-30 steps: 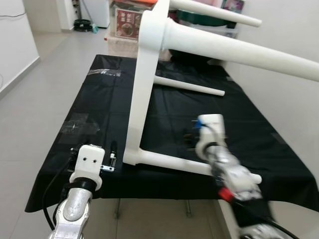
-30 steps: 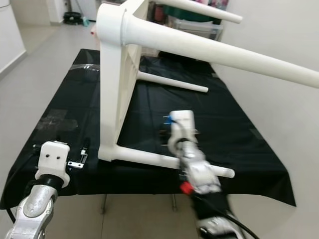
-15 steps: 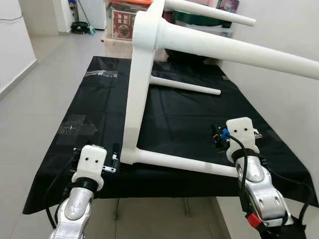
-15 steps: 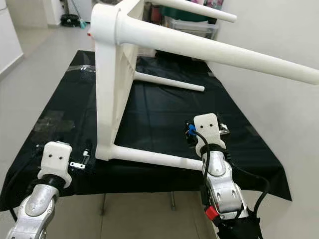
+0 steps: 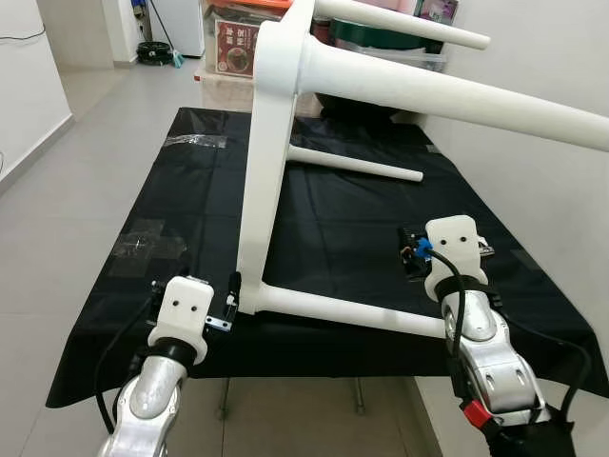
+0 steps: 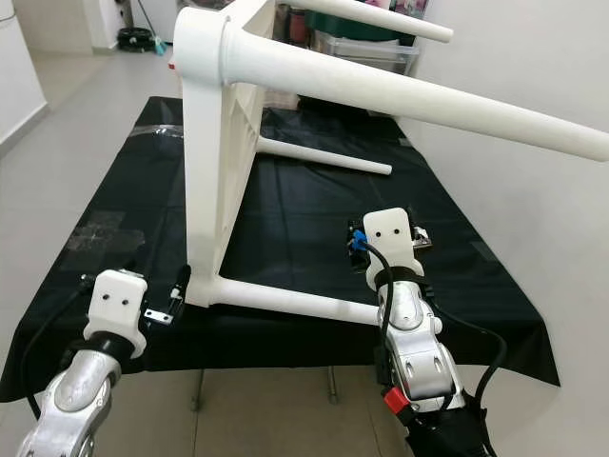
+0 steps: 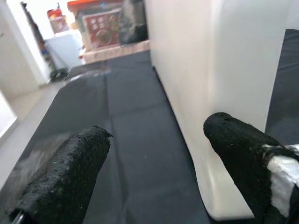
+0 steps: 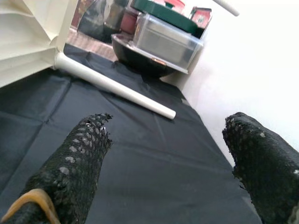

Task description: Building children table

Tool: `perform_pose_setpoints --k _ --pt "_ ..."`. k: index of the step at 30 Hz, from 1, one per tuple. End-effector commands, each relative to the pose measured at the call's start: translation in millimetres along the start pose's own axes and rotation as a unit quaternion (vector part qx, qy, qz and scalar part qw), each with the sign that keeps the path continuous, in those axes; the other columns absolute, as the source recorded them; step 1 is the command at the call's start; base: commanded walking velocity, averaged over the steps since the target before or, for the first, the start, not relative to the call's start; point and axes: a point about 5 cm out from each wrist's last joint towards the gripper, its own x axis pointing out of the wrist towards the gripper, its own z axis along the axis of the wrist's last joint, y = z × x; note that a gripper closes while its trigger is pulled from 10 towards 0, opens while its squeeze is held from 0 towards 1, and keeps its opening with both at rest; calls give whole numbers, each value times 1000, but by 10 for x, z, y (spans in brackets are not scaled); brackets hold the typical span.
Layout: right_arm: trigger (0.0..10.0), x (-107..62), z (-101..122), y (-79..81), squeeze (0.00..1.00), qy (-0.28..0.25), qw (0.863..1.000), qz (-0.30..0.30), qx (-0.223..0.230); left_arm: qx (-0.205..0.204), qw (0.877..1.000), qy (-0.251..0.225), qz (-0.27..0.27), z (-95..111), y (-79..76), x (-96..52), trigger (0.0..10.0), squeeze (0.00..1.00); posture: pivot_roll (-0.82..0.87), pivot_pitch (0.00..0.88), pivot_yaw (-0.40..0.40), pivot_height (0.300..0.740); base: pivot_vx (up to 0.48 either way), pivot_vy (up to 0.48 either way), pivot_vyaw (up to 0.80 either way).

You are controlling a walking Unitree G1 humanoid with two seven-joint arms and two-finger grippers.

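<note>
The left end effector (image 7: 154, 172) hangs at the near edge of the surface, its two black fingers (image 7: 65, 177) spread wide and holding nothing. One finger sits just beside the bottom corner of the white table (image 5: 262, 162), where the nearest leg (image 5: 343, 312) joins the top; whether it touches the plastic I cannot tell. The right end effector (image 8: 173, 163) is also wide open and empty, hovering over the black cloth (image 5: 324, 219) on the right, just beyond the near leg's free end and pointing toward the far side.

The table is tipped on its side in the middle of the surface, its top standing upright on edge. Two legs lie low along the cloth, reaching right; the other two (image 5: 457, 95) stick out in the air toward the white wall (image 5: 561, 57).

The surface (image 5: 95, 314) is draped entirely in the black cloth, with patches of clear tape (image 5: 143, 243) on the left. Past the far end are a clear lidded bin (image 8: 166, 42), a dark bowl (image 8: 140, 60) and a printed box (image 5: 233, 43). Pale floor tiles (image 5: 67, 181) run along the left.
</note>
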Motion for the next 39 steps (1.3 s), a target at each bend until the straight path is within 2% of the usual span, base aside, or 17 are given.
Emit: perform_pose_setpoints --k 1,9,11,20,24,26,29,39 --pt "10000 -4 40 7 0 -12 1000 -2 -1 2 1000 -4 -9 -11 10 42 10000 0 24 0 -105 740 0 0 0" --pt "10000 -12 55 27 0 -14 1000 -4 3 0 999 -18 -41 34 -42 131 10000 0 14 0 -95 740 0 0 0" --pt "10000 -11 54 34 0 -13 1000 -5 4 -5 998 -20 -51 35 -98 125 10000 0 13 0 -93 740 0 0 0" --pt "10000 11 63 73 0 -13 1000 1 6 -17 998 -17 -55 9 -176 69 10000 0 18 0 -102 740 0 0 0" --pt "10000 13 61 73 0 -13 1000 1 7 -16 998 -16 -50 -2 -165 60 10000 0 18 0 -102 740 0 0 0" --pt "10000 14 47 65 0 -9 1000 1 8 -7 999 -14 -32 -18 -80 73 10000 0 18 0 -102 740 0 0 0" --pt "10000 16 38 58 0 -7 1000 1 9 -4 1000 -15 -23 -17 -34 89 10000 0 17 0 -103 740 0 0 0" --pt "10000 20 35 63 0 -5 1000 -1 11 -1 999 -19 -31 -9 -43 134 10000 0 14 0 -97 740 0 0 0"
